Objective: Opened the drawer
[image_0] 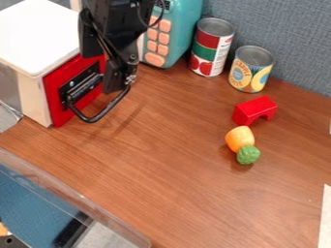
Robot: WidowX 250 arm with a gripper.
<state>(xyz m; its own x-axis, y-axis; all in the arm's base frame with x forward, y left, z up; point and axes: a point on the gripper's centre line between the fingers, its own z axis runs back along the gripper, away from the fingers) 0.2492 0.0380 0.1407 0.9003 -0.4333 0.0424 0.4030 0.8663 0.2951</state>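
Observation:
At the upper left, a small cabinet with a white top and pale wooden side holds a drawer with a red front. The front sits flush against the cabinet, so the drawer looks closed. A black handle is mounted on that front. The black gripper hangs from the top edge, low and directly in front of the drawer's right part, overlapping the handle. Whether it touches the handle is unclear, and part of the red front is hidden behind it.
Behind the arm stands a teal toy phone. Two cans, one red and green, one yellow, line the back wall. A red arch block and an orange-and-green toy vegetable lie right of centre. A clear bin edge crosses the lower left.

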